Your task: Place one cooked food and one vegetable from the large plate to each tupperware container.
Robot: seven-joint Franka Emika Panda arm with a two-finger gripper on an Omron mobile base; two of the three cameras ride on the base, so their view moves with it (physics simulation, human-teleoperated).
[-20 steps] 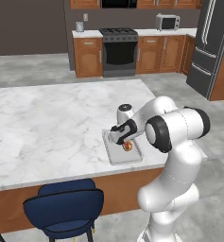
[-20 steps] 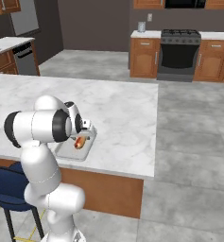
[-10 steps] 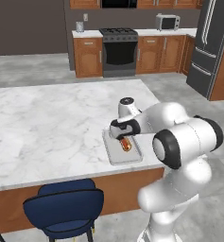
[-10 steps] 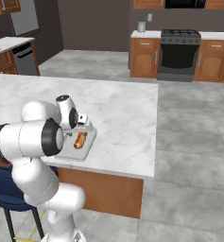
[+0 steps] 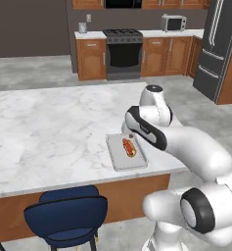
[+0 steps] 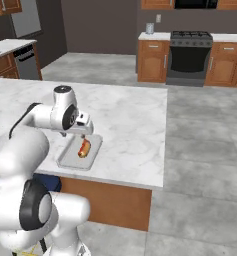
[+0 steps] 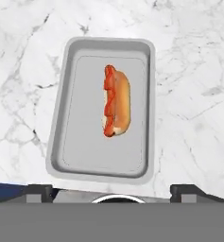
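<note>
Since a second ago the arm has lifted clear of the tupperware container (image 7: 103, 109), uncovering the hot dog (image 7: 116, 106) inside. The end effector (image 7: 111, 190) hangs above it, fingers (image 7: 38, 191) spread wide, holding nothing. The hot dog lies along the tray's long axis near its middle; the tray sits near the marble surface's (image 5: 49, 132) edge, to the right of the blue chair (image 5: 68, 215).
</note>
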